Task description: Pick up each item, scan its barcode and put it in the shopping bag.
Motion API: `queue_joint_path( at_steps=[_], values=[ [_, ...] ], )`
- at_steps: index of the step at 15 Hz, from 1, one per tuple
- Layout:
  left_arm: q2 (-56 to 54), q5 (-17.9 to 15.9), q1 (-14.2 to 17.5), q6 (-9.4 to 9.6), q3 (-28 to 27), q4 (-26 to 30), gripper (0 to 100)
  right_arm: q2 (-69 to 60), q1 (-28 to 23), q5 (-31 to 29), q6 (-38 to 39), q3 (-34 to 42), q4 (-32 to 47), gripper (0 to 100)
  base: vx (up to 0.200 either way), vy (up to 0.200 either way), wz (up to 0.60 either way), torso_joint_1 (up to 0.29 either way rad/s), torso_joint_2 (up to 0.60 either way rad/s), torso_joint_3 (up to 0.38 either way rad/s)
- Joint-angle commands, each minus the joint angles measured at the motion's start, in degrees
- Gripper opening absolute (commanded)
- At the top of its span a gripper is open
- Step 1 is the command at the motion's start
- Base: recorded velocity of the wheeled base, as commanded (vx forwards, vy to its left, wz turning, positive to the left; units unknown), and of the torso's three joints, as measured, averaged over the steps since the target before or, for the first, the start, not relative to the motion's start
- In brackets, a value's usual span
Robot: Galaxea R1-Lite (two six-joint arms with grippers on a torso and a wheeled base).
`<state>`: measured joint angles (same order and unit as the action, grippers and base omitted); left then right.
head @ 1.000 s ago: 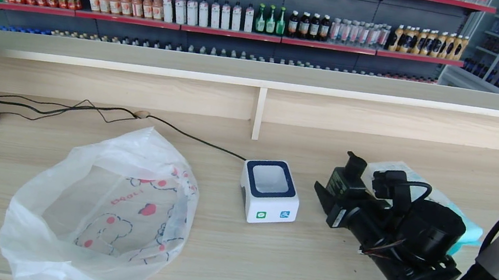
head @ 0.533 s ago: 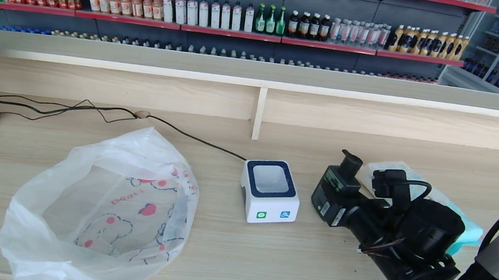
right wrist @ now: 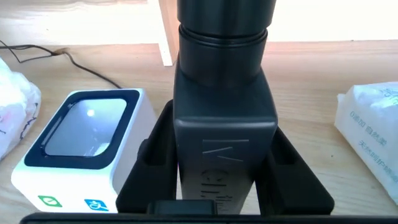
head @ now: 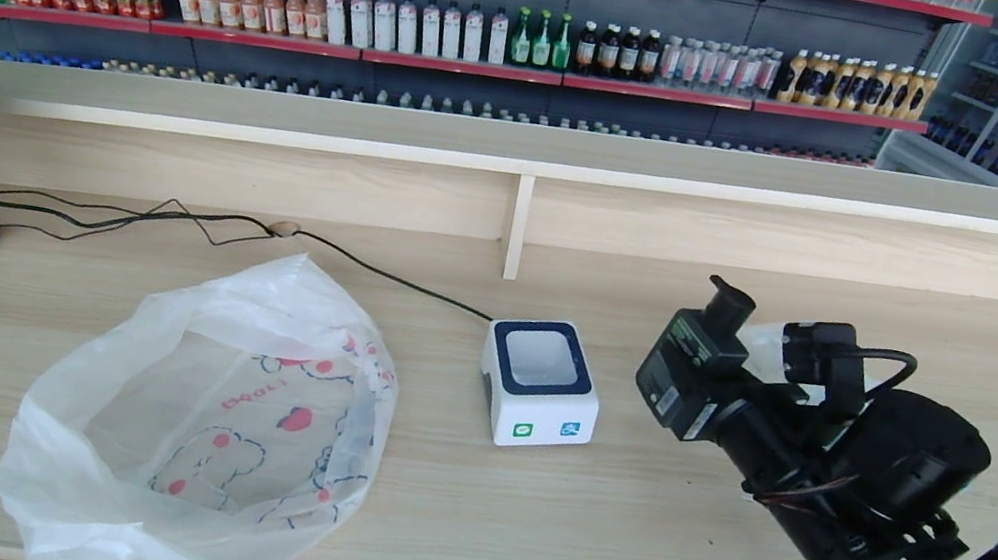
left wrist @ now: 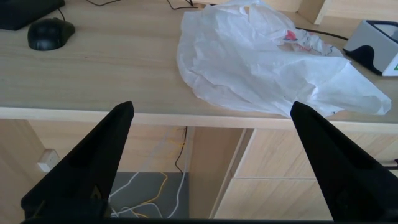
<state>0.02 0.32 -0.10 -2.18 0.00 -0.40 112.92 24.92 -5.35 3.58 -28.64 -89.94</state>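
Looking at the counter, we think the scan step is the one in hand. The right gripper is clamped tight on a dark bottle. Its two fingers press on the bottle's sides. The bottle is up in the air, off the wood, and it leans with its cap pointing away from us.

The scanner sits on the counter just beside the bottle, on the bottle's left and lower down. The bottle is not over the scanner's glass window. It is near it, but apart from it.

Next, we think the arm needs to bring the bottle across so it hangs over the glass. The bottle may need a turn too, so its barcode faces down at the window. We cannot tell which side has the barcode, so this part calls for care.

After that comes the shopping bag. It lies open on the counter, well to the left of the scanner, so the bottle has a way to go.

The left gripper is spread wide and holds nothing. It hangs low by the front edge of the counter, near the bag.

A tissue pack lies on the counter on the bottle's other side, waiting for its turn.
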Motion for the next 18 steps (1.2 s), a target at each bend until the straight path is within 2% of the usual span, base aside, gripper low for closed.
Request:
queue_joint_path(
  at_steps=[1, 9, 11, 13, 18],
  values=[
    [-0.02, 0.03, 0.01, -0.02, 0.00, -0.04, 100, -4.99, 0.22, -0.01, 0.02, 2.09, -0.06, 0, 0.000, 0.000, 0.00, 0.000, 0.00, 0.000],
    [-0.02, 0.03, 0.01, 0.07, 0.00, 0.14, 100, -14.84, 4.17, -0.01, -0.68, 7.98, -0.06, 0, 0.000, 0.000, 0.00, 0.000, 0.00, 0.000],
    [-0.02, 0.03, 0.10, 0.07, 0.00, 0.14, 100, -16.15, 6.46, -0.01, -0.77, 7.63, -0.06, 0, 0.000, 0.000, 0.00, 0.000, 0.00, 0.000],
    [-0.02, 0.03, 0.01, 0.34, 0.00, 0.31, 100, -17.91, 11.82, -0.01, -0.24, 5.61, -0.06, 0, 0.000, 0.000, 0.00, 0.000, 0.00, 0.000],
    [-0.02, 0.03, 0.01, 0.25, 0.00, 0.31, 100, -20.11, 17.62, 0.43, 3.27, -0.28, -0.06, 0, 0.000, 0.000, 0.00, 0.000, 0.00, 0.000]
  ],
)
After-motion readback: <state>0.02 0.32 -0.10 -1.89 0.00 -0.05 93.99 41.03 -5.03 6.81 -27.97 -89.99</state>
